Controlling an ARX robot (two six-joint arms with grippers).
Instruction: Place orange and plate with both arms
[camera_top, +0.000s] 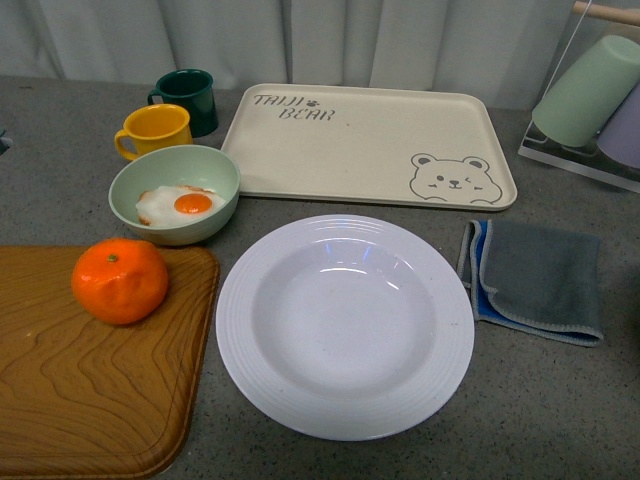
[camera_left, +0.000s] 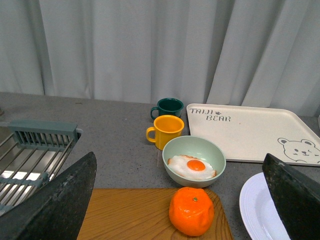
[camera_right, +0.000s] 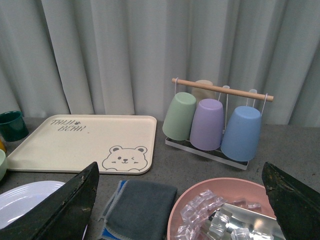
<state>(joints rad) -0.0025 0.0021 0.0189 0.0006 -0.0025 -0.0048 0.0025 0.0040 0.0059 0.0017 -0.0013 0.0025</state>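
The orange (camera_top: 120, 280) rests on the far right corner of a wooden board (camera_top: 90, 380) at the front left; the left wrist view has the orange (camera_left: 191, 210) too. Beside the board, the white ridged plate (camera_top: 345, 325) lies empty on the grey counter; only an edge of the plate (camera_left: 257, 210) enters the left wrist view, and a sliver of the plate (camera_right: 25, 200) the right wrist view. Neither arm appears in the front view. My left gripper (camera_left: 185, 200) hangs open above and in front of the orange. My right gripper (camera_right: 182, 200) is open over a grey cloth.
A green bowl (camera_top: 174, 194) with a fried egg, a yellow mug (camera_top: 155, 130) and a dark green mug (camera_top: 188, 98) stand behind the board. The beige bear tray (camera_top: 365, 145) lies at the back. Right: folded grey cloth (camera_top: 535, 280), cup rack (camera_right: 217, 122), pink ice bowl (camera_right: 225, 212). Dish rack (camera_left: 30, 155) far left.
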